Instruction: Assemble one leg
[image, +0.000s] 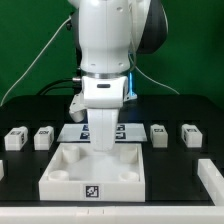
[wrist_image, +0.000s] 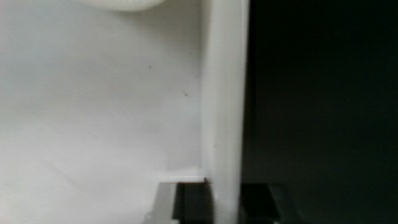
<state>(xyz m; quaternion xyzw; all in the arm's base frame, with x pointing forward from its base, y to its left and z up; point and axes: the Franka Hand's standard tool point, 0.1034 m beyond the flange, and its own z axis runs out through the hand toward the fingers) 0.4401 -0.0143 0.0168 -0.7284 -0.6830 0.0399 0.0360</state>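
Black table (image: 25, 115), white panel (image: 95, 172) in front, legs (image: 44, 137) either side, claw (image: 104, 145) low over panel, nearly closed

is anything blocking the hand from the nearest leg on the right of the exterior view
No separate thing does. The hand sits low at the back of the big white panel; the leg lies just off the panel's back corner. Only that corner's rim lies between them.
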